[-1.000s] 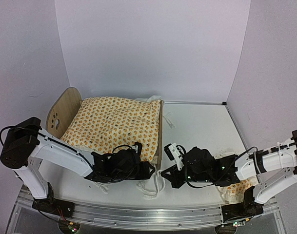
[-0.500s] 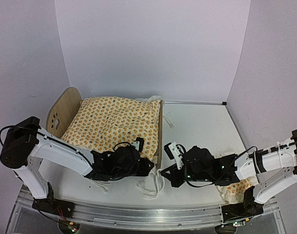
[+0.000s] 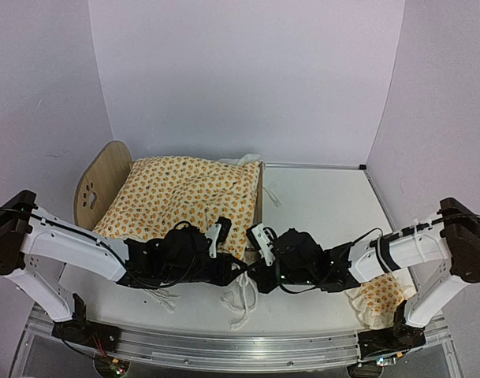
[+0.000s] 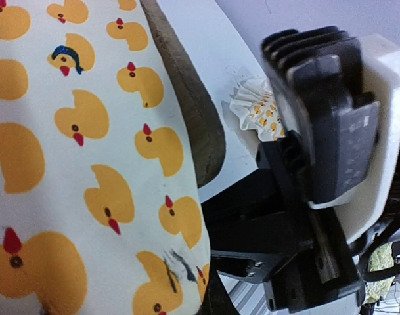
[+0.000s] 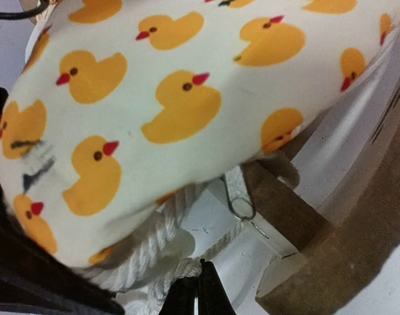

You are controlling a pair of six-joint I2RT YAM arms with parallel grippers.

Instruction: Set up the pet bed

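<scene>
The pet bed (image 3: 98, 185) stands at the left, its light-wood end boards showing and its mattress hidden under the duck-print quilt (image 3: 184, 201). My left gripper (image 3: 233, 268) is at the quilt's near right corner, and my left gripper (image 4: 216, 302) is shut on the white cord by the quilt's hem, beside the wooden end board (image 4: 186, 98). My right gripper (image 3: 254, 277) meets it there. In the right wrist view my right gripper (image 5: 198, 289) is shut, pinching a white cord (image 5: 154, 243) under the quilt (image 5: 173, 98).
A small duck-print ruffled pillow (image 3: 377, 303) lies at the near right under my right arm. The loose white cord (image 3: 241, 303) trails toward the table's front edge. The bed's end board (image 5: 344, 223) is close beside my right fingers. Walls enclose the back and sides.
My right arm has moved in toward the bed's near right corner, and my left gripper has risen. My left gripper has closed on the white cord. The white cord has been drawn up and left with my right gripper.
</scene>
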